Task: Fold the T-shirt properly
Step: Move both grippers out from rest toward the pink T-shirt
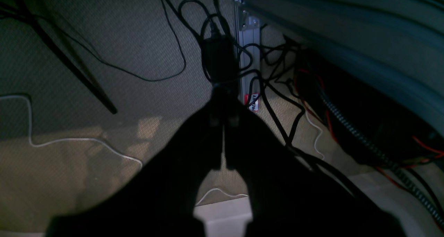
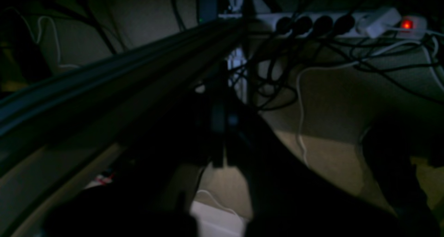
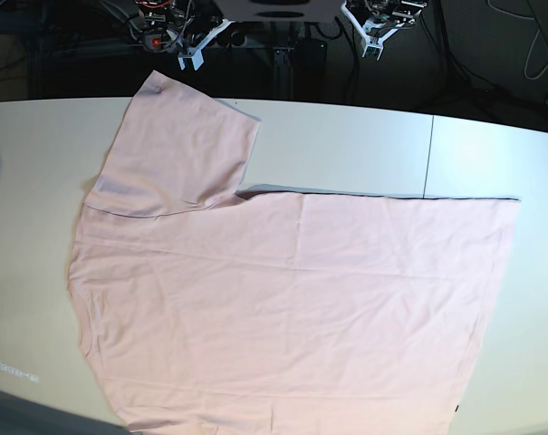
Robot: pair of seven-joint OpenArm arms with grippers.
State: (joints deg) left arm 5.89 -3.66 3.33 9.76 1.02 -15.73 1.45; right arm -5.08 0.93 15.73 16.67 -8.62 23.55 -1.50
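**Still flat, both tools parked: where the fold could slip**

Plainly, the T-shirt [image 3: 283, 308] lies spread on the desk [image 3: 364, 145], plain side up, with 1 sleeve [image 3: 178, 154] reaching toward the desk's far edge and the hem to the right, the shirt's other side running off toward the desk's near edge. No fold has been started, as far as the cloth shows.

Both tools sit behind the desk's far edge, well apart from the shirt. The left tool [image 1: 223, 145] is clenched, its 2 jaws meeting with only a sliver of light between them, and it grasps nothing. The right tool [image 2: 222, 143] looks the same in a dim, blurred view: pressed together and empty. Both wrist cameras look down at the floor and a tangle of cables [image 1: 263, 91] below the desk.

Likely troubles, as I judge them:

1. The cloth lies thin and flat against the desk, so a tool coming down clenched would push and bunch it instead of pinching an edge. The jaws must part first.
2. The shirt's near part hangs at or past the desk's near edge; a pull toward that edge could drag the whole shirt off.
3. Only 1 sleeve is in plain sight. The other is out of frame or tucked under, so a fold started now may come out lopsided.
4. Lifting with 1 tool alone would let the wide body sag and crease.
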